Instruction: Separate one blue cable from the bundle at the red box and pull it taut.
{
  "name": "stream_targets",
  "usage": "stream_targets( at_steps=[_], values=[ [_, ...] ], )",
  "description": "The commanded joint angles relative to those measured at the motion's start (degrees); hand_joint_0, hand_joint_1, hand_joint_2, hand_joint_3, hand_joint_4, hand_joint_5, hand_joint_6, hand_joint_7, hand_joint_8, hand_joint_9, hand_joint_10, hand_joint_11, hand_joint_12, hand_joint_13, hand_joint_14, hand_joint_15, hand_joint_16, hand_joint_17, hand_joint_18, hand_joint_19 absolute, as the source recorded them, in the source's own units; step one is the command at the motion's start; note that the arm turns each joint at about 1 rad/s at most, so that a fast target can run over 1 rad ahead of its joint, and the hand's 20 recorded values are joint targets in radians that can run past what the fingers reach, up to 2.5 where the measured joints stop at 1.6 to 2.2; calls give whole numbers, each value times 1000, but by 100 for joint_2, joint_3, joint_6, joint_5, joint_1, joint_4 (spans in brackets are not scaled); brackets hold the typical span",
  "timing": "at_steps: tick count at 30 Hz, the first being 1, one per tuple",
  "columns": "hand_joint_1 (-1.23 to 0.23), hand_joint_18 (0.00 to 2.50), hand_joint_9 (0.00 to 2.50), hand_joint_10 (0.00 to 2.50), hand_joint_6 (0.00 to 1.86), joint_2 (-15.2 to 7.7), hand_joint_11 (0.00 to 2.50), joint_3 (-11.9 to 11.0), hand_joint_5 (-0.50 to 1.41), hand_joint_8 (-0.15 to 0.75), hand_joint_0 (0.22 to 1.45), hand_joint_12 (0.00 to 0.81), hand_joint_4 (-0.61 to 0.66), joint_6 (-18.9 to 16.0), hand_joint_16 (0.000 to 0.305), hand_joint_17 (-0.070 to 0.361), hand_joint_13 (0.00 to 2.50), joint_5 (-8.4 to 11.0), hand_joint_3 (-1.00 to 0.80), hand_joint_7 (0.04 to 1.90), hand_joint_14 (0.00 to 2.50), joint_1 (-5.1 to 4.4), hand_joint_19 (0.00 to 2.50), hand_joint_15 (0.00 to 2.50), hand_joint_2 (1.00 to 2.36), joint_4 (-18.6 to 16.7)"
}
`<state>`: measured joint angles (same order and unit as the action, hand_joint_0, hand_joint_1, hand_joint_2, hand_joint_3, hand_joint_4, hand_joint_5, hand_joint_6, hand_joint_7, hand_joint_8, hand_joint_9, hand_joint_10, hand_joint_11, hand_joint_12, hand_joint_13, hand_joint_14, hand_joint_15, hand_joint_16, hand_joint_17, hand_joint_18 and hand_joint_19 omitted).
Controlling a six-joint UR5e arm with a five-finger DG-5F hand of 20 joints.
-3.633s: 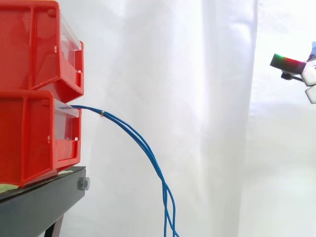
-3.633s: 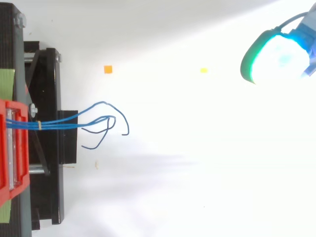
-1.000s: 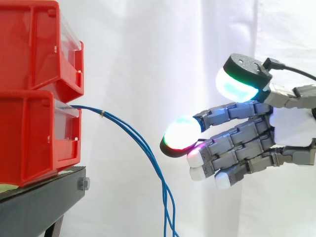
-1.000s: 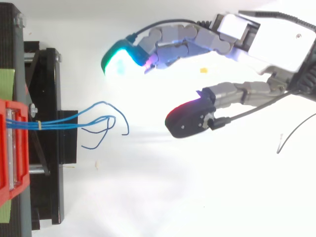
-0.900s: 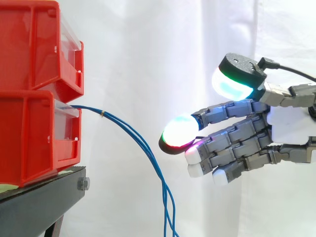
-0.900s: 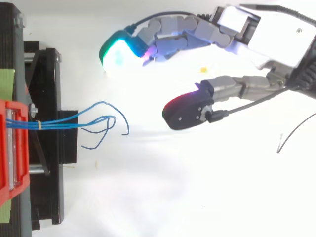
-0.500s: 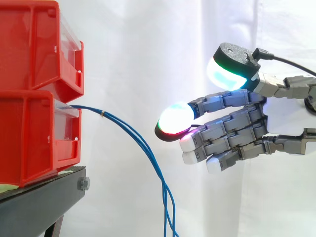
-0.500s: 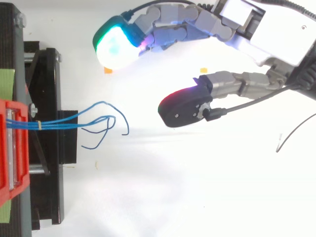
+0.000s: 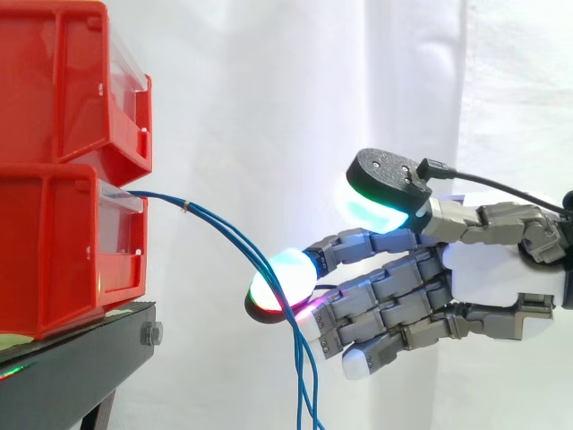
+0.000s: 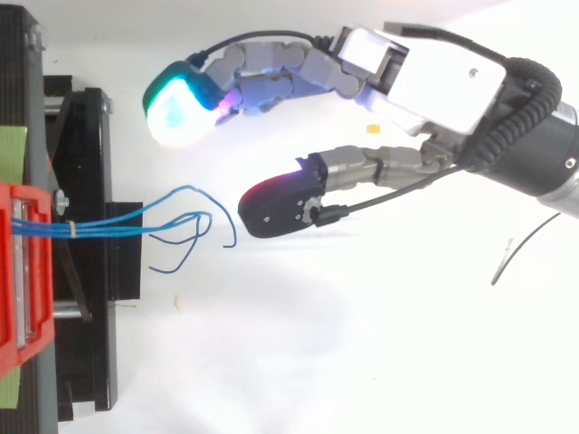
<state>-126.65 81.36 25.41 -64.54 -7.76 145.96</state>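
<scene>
My hand (image 9: 488, 273), spread open and holding nothing, hovers near the blue cables (image 10: 99, 226) drooping from the lower red box (image 9: 54, 260), so I should ease my pads (image 9: 282, 273) around one strand only before pinching.

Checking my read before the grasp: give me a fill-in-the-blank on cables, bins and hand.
The blue cables leave the ___ of the two red bins.
The hand is ___ and grips no cable.
The bins rest on a ___ stand.
Missing: lower; open; black.
</scene>
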Motion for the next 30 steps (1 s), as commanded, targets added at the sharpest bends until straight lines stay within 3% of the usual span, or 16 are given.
stream_targets(
  at_steps=[1,6,14,17,23,30],
  values=[
    [-534,443,586,14,502,-62,438,-59,-184,295,538,353,291,-27,44,98,545,-42,-486,794,11,3,579,313,1001,-24],
    [-544,453,588,12,502,-185,449,-86,-183,291,542,350,294,-230,44,99,552,-217,-494,796,12,56,579,319,1000,-164],
    [-547,465,588,12,503,-185,448,-86,-184,289,544,346,293,-379,44,99,557,-402,-493,816,11,82,587,320,1000,-428],
    [-548,470,590,12,502,-193,443,-86,-186,287,544,348,290,-511,44,100,558,-604,-494,821,12,108,587,320,1001,-498],
    [-548,471,594,12,503,-325,451,-112,-185,287,546,346,293,-942,45,100,560,-648,-492,831,11,126,594,321,1000,-428],
    [-549,479,592,12,503,-378,450,-129,-185,287,546,345,286,-968,45,101,562,-815,-489,838,12,161,597,322,1001,-490]
  ],
)
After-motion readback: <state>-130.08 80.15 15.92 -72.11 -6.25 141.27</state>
